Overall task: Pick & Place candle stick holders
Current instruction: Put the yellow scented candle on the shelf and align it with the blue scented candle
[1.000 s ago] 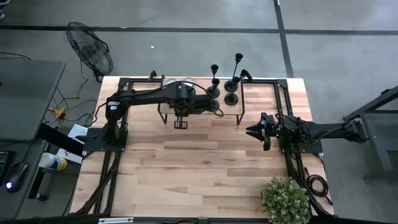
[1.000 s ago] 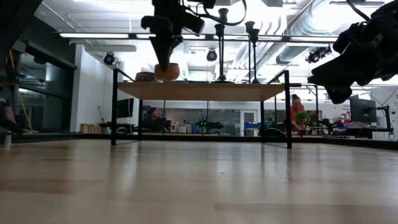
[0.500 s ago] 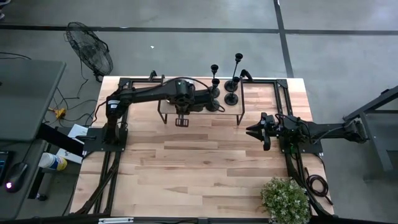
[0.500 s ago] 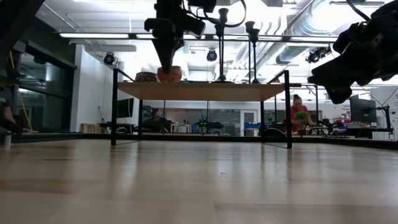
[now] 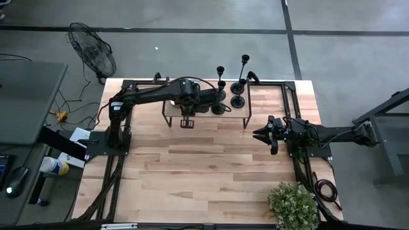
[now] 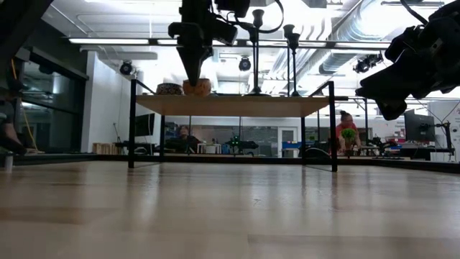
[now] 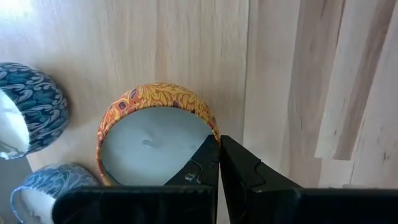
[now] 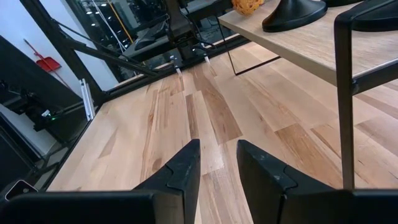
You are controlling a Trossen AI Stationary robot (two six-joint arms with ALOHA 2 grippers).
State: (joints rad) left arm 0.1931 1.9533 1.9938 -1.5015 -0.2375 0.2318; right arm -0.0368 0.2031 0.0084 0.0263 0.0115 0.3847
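two arms, only one doing anything. my left gripper (image 7: 219,146) is up on the shelf (image 6: 237,104) at the top middle of the high view, fingers clenched flat together with just a thin rim between them. the tips point straight down and sit right at the rim of an orange tin (image 7: 155,102). they're holding it by that rim. blue tins (image 7: 34,106) sit just beside that one, toward the left edge of the wrist frame.

thing is, the holders (image 5: 238,96) are what i'm after. they stand upright in a small cluster at the right end of the same shelf, just right of my wrist in the high view, and i'm not on any of them.

my take on doing this bit well:
- let go of the tin and lift clear first so i don't drag or tip it
- spread the fingers before sliding over, not after
- come at one holder from the side and close on the thin stem; the flared base looks too wide to pinch
- pick an outer one, since they're packed close and a bumped tall one would likely topple
- keep it upright on the way off the shelf, and mind the black frame rail

my right gripper (image 8: 216,155) waits low over the table (image 5: 204,172) at the right side, fingers apart and empty.
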